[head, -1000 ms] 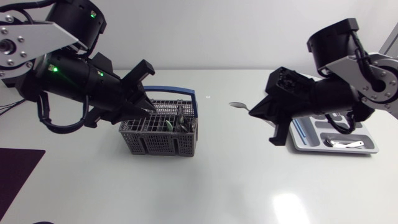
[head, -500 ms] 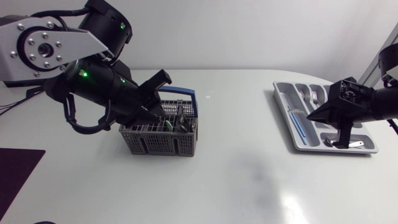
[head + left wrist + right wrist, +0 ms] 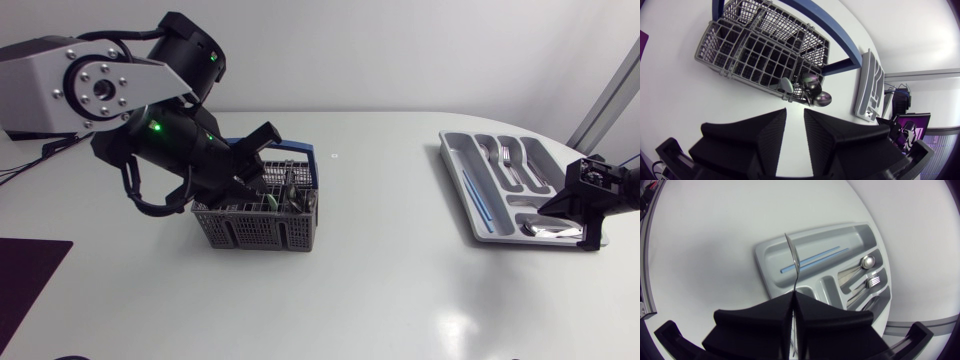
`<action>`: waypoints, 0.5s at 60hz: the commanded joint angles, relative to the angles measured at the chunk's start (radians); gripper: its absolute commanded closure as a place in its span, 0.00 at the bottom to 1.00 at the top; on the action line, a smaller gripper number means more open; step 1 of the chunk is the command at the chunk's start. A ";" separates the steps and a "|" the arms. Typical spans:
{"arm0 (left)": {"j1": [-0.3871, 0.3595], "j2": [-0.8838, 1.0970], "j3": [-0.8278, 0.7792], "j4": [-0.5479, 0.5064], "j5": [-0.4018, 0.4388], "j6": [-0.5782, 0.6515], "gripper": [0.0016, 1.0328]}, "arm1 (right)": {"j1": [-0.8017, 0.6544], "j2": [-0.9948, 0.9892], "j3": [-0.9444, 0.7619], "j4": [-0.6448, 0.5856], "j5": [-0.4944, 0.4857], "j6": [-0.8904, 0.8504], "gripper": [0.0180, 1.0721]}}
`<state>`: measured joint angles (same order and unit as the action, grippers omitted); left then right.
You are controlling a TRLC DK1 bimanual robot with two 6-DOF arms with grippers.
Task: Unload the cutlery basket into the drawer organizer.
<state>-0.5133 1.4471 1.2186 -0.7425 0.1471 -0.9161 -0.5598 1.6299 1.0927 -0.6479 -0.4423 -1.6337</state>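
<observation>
The grey cutlery basket with a blue handle stands left of the table's middle. Several spoons and other pieces stick up in its right end. My left gripper hangs open just above the basket's front rim with nothing between its fingers. In the left wrist view the basket and its spoons lie ahead of that gripper. My right gripper is over the near end of the grey drawer organizer, shut on a spoon that points over the organizer.
The organizer holds two blue sticks in its long slot, spoons and forks in the far slots and a metal piece in the front slot. A dark mat lies at the table's left edge.
My right arm has swung right with the spoon, from the table's middle to above the organizer's near end. The left arm has shifted a little right over the basket.
</observation>
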 commanded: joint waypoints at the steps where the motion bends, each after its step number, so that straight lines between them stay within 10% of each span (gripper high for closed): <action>1: -0.010 0.018 0.029 0.005 -0.011 -0.017 0.72 | -0.025 0.064 0.041 -0.004 0.013 -0.061 0.95; 30: -0.008 0.041 0.012 0.015 -0.032 -0.012 0.72 | -0.084 0.274 0.130 0.106 0.145 -0.133 0.94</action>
<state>-0.5140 1.4731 1.2186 -0.7338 0.1215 -0.9161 -0.6342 1.8660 1.2083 -0.5579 -0.3107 -1.7336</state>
